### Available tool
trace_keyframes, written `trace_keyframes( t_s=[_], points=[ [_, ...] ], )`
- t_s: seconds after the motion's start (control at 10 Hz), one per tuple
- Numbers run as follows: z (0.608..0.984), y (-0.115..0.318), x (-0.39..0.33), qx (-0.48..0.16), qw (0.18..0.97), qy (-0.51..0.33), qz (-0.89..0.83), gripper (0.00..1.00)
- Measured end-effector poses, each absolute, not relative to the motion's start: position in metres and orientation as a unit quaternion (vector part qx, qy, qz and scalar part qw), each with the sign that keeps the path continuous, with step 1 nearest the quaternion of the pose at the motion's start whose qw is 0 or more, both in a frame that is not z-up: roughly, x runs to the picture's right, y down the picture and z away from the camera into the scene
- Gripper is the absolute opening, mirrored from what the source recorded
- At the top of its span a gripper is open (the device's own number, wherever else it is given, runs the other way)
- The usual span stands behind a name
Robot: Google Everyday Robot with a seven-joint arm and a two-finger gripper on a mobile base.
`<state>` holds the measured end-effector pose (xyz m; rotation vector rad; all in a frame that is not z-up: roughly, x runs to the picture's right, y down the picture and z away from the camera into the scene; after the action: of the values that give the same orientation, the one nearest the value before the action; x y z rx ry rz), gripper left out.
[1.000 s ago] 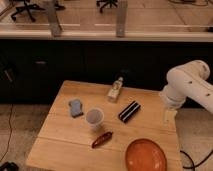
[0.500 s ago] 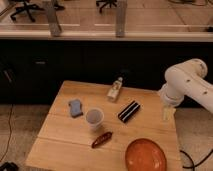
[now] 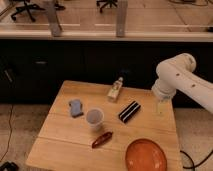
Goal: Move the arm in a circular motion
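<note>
Since a second ago, my arm (image 3: 181,79) has drifted a little toward the left of the camera view and slightly upward in it; the things on the surface lie where they did.

From the one camera view, my arm comes in from the right side, thick and white. It bends at a rounded joint near the top and turns down to the wrist. My claw (image 3: 160,107) hangs below that wrist, pointing down over the right-hand part of the wooden surface (image 3: 60,145), close to its right edge. It is pale and small here, and I cannot tell how far open it is. Nothing shows in its hold.

To the left of the claw, apart from it, a black box with two light stripes (image 3: 129,111) lies at a slant. Farther back a pale small bottle (image 3: 116,90) lies near the far edge. A white cup (image 3: 94,119) stands upright near the middle, with a blue sponge (image 3: 76,106) just beside it on the left. In front of the cup lies a reddish-brown packet (image 3: 102,139). An orange plate (image 3: 146,155) sits at the near right corner.

Behind the surface runs a dark cabinet front (image 3: 60,60), and office chairs (image 3: 30,7) stand beyond it.
</note>
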<state>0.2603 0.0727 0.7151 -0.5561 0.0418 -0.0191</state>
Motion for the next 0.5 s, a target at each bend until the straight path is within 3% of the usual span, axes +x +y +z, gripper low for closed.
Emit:
trace_keyframes(
  t_s=[0.5],
  points=[
    [0.733, 0.064, 0.234, -0.279, 0.960, 0.016, -0.035, 0.80]
  ],
)
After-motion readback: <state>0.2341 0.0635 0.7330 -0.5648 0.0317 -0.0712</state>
